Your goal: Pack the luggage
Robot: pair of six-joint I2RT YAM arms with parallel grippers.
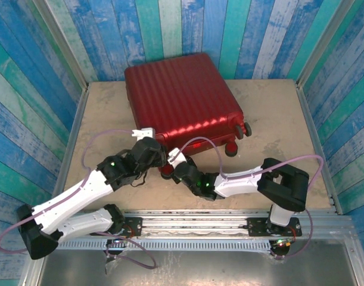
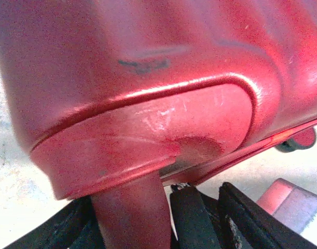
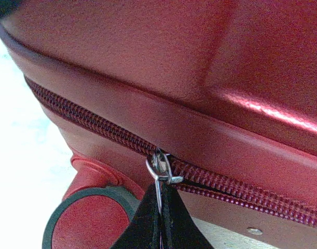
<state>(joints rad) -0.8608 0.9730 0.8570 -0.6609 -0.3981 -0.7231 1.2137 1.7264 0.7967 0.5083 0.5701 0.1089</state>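
The luggage (image 1: 182, 98), a dark-red ribbed suitcase, lies flat with its lid down at the back middle of the table. My right gripper (image 1: 177, 162) is at its near edge, shut on the metal zipper pull (image 3: 159, 179) with black fingertips (image 3: 174, 228) pinched together. Left of the slider the zipper teeth (image 3: 85, 116) are meshed; right of it the two rows stand slightly apart. My left gripper (image 1: 151, 149) is at the near left corner. Its fingers (image 2: 192, 218) stand open around a red post (image 2: 132, 207) under the corner housing, a thin gap showing on the right.
Black wheels (image 1: 231, 149) stick out on the suitcase's right near side, and one red-hubbed wheel (image 3: 85, 220) sits just left of my right gripper. Blue plank walls (image 1: 39, 89) enclose the beige table (image 1: 277, 119). A metal rail (image 1: 199, 223) runs along the near edge.
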